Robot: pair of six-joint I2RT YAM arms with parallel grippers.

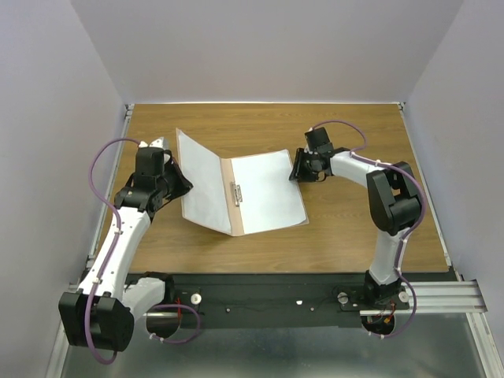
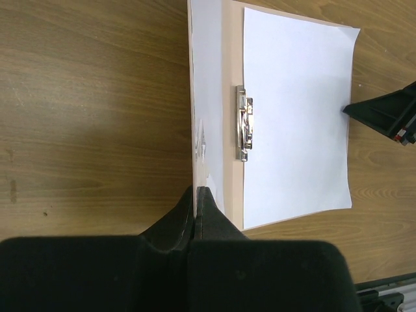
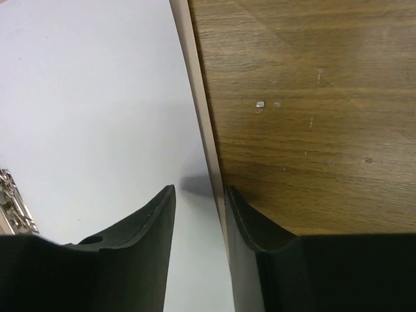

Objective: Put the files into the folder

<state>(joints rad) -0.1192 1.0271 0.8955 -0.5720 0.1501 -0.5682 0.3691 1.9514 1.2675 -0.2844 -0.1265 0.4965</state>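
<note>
The folder (image 1: 236, 214) lies open in the middle of the table, its tan back flat, with a metal clip (image 1: 235, 193) at the spine. White paper (image 1: 269, 193) lies on the tan back; I cannot tell whether it is one sheet or two stacked. My left gripper (image 1: 175, 169) is shut on the edge of the folder's front cover and holds it raised and tilted left. In the left wrist view the gripper (image 2: 196, 190) pinches the cover (image 2: 207, 97) edge-on. My right gripper (image 1: 298, 169) is open, its jaws astride the paper (image 3: 97, 97) and the folder's right edge (image 3: 198, 110).
The wooden table (image 1: 354, 236) has grey walls at the back and both sides. The black rail (image 1: 276, 295) with the arm bases runs along the near edge. The right gripper shows in the left wrist view (image 2: 387, 114) at the paper's far edge.
</note>
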